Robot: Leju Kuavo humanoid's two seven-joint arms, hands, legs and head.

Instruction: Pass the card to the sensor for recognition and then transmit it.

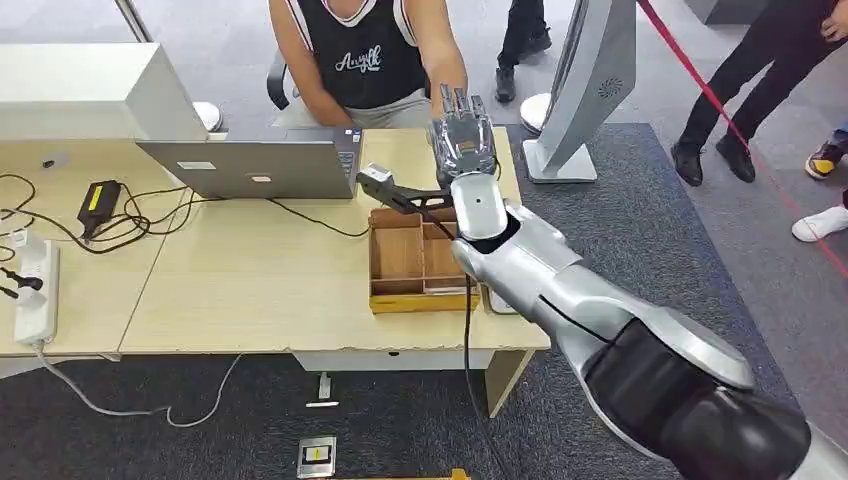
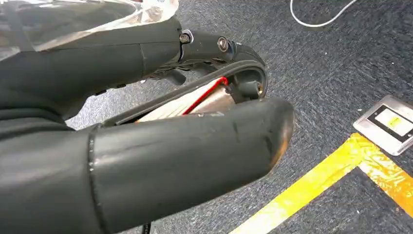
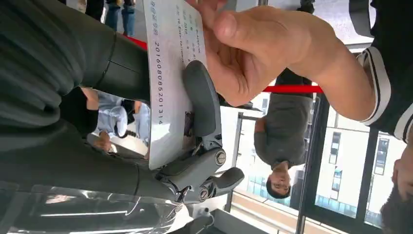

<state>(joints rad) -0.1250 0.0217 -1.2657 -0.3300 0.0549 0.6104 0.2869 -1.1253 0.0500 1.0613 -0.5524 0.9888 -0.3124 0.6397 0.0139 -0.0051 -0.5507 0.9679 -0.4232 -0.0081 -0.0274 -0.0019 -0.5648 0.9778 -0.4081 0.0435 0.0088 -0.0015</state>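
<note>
My right hand [image 1: 462,140] is raised over the far edge of the desk, reaching towards a seated person [image 1: 360,60]. In the right wrist view this hand [image 3: 112,73] pinches a white printed card [image 3: 170,73] between thumb [image 3: 199,102] and fingers. The person's hand [image 3: 253,48] grips the card's other end. A small light grey sensor [image 1: 375,178] on a dark stalk stands just left of my right wrist, above the wooden tray [image 1: 400,290]. My left hand [image 2: 146,146] hangs low over dark carpet with nothing in it, fingers stretched out.
A grey laptop [image 1: 250,168] sits at the desk's far side, with cables, a black adapter [image 1: 98,200] and a white power strip [image 1: 35,290] to the left. A white stand [image 1: 580,90] rises right of the desk. Several people stand behind a red rope [image 1: 720,110].
</note>
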